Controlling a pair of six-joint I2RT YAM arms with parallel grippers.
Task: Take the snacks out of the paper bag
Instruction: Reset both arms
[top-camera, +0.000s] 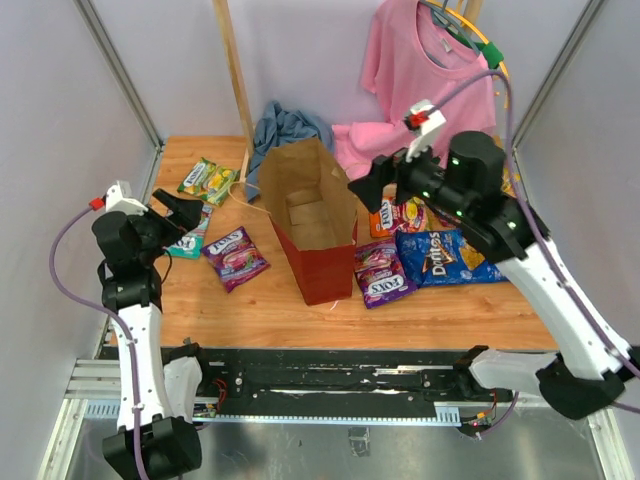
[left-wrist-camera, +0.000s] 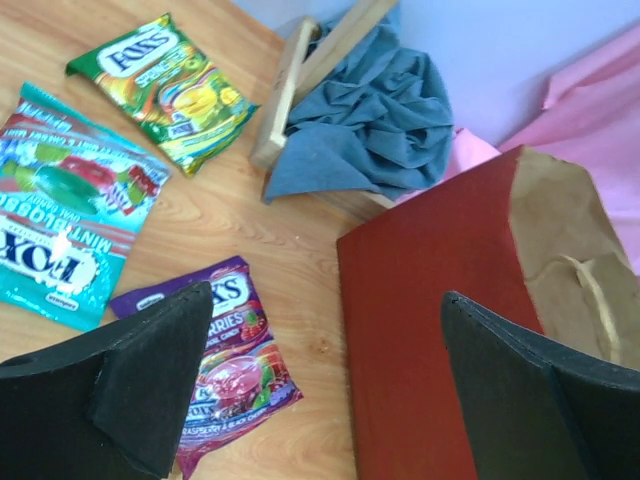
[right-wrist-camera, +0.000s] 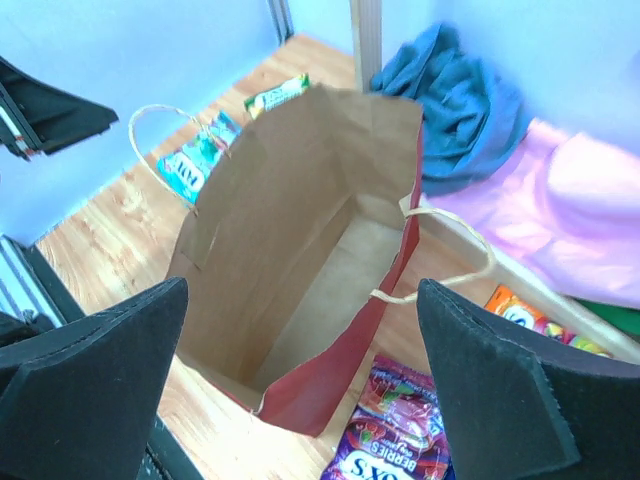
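The paper bag (top-camera: 322, 268) stands upright mid-table with its mouth open, and its brown inside (right-wrist-camera: 250, 210) shows no packet. Left of it lie a purple snack packet (top-camera: 236, 256), a teal one (top-camera: 190, 238) and a green-yellow one (top-camera: 208, 180). To its right are another purple packet (top-camera: 382, 273), an orange one (top-camera: 400, 215) and the blue Doritos bag (top-camera: 445, 257). My left gripper (left-wrist-camera: 325, 390) hovers open, holding nothing, beside the bag's red side (left-wrist-camera: 430, 330). Above the bag's right rim my right gripper (right-wrist-camera: 300, 390) is open with nothing in it.
A blue-grey cloth (top-camera: 285, 128) lies against a wooden post (top-camera: 236, 80) behind the bag. A pink shirt (top-camera: 425, 80) hangs at the back right and spills onto the table. Walls close in on both sides.
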